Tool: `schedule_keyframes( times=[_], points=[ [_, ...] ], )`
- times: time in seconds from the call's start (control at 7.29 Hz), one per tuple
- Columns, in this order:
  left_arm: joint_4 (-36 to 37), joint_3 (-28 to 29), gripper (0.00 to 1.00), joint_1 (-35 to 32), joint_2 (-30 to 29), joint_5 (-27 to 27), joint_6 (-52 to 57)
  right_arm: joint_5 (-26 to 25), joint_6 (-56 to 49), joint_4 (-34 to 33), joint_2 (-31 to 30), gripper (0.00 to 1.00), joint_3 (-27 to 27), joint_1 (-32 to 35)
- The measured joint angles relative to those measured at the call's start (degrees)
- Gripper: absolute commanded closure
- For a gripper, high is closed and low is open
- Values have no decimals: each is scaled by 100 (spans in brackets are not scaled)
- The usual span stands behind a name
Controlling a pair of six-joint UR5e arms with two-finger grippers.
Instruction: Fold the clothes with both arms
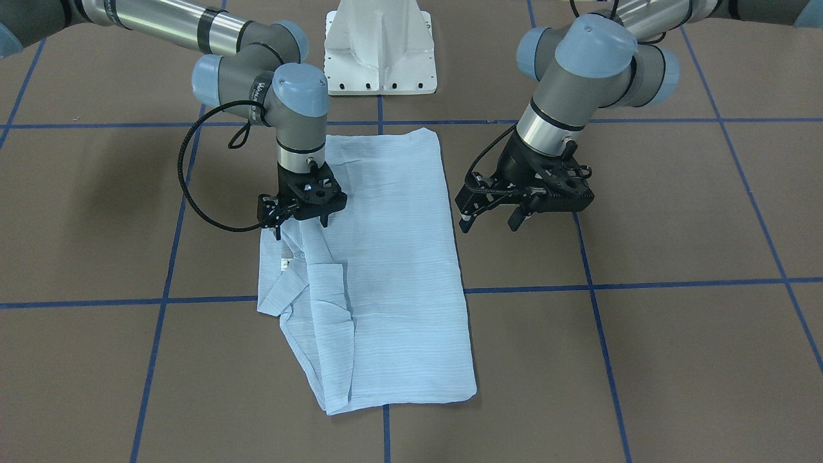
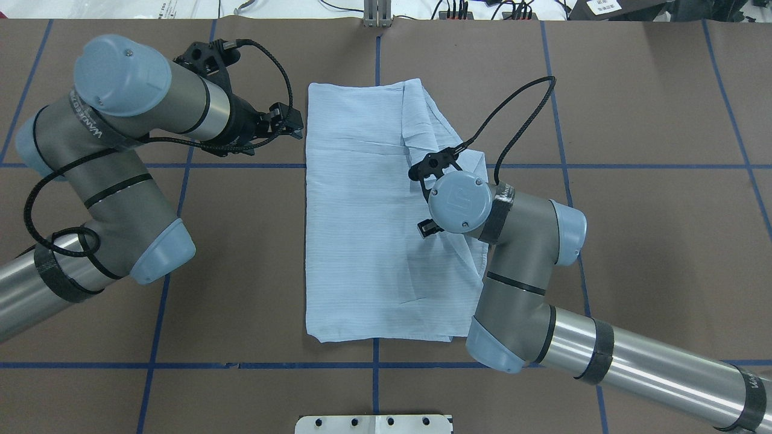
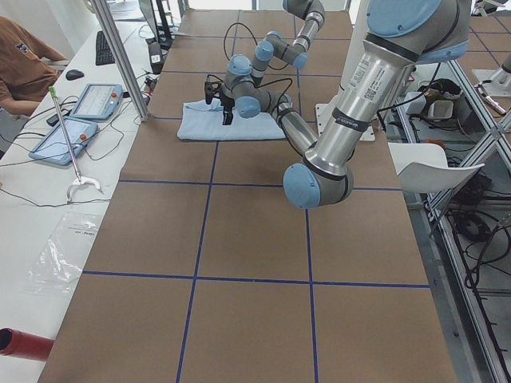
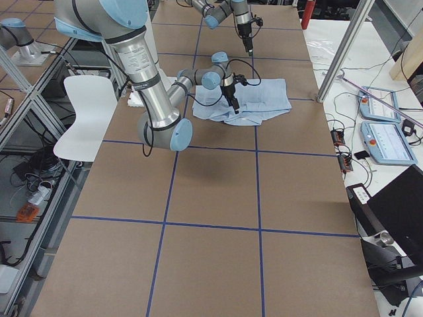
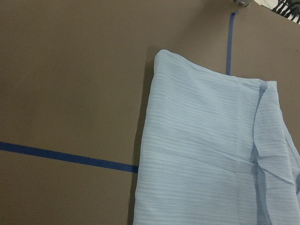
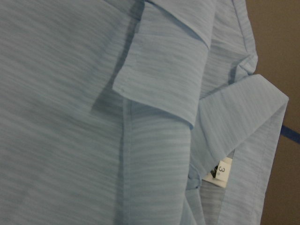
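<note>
Thin shirt [image 1: 398,270], part-folded, a long strip mid-desk [image 1: 643,360] running toward the far edge.
It looks light, limp and likely to slip; I would pinch it at the hem corners or fold edges. The right gripper [image 1: 301,222] points down at a slant over the rumpled collar side, fingers spread. The left gripper [image 1: 490,222] hovers tilted just off the opposite edge, fingers spread too.

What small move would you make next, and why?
Probably lower the right gripper and close it on the rumpled collar side of the shirt: it is open just over that edge, while the left gripper hangs open beside the far edge.
</note>
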Motion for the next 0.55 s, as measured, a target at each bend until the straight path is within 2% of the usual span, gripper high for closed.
schedule_keyframes(
  times=[0.27, 0.55],
  points=[
    [-1, -6, 0, 0, -15, -2, 0, 15, -103, 3, -83, 0, -4, 36],
    [1, -11, 0, 14, -35, -8, -5, 96, -393, 2, -207, 0, 11, 346]
  ],
)
